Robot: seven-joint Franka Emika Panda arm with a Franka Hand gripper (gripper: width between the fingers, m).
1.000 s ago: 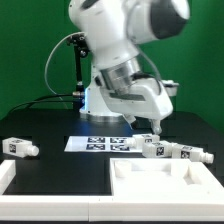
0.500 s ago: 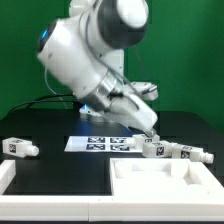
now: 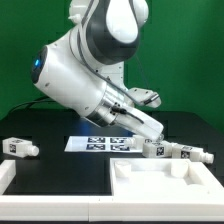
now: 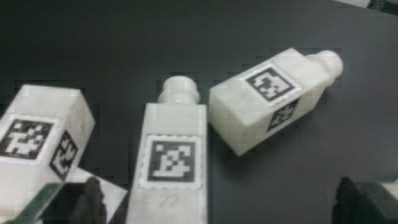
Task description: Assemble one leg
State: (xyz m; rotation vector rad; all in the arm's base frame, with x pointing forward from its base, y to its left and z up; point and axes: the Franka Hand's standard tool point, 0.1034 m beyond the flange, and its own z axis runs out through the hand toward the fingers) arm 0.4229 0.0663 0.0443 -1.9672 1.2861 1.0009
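We are holding the pincer (image 4: 214,203) open, with nothing gripped, and hovering over the leg (image 4: 173,150), which is lying on the table (image 3: 60,172) between two neighbouring legs (image 4: 270,95). We are judging this the reaching step. Next we are needing a straight descent, closing on that leg alone.

A robotics lab bench: a plain green curtain (image 3: 25,50) backs the black counter (image 3: 60,180), and the marker board (image 3: 90,143) of printed tags lies just beside the claw (image 3: 156,138).
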